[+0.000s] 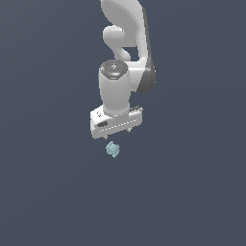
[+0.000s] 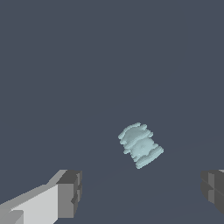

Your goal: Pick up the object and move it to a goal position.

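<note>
Hovering with jaws spread wide and empty, the smooth white gripper (image 1: 117,133) sits just above the lumpy, ridged pale teal block (image 1: 113,150), which lies untouched on matte slate-grey ground (image 1: 192,192).

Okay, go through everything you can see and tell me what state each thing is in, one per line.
hand: open, empty, fingers spread wide, poised over the block.
pale teal ridged block: free, not gripped, ahead of the fingers, apart from both.
</note>
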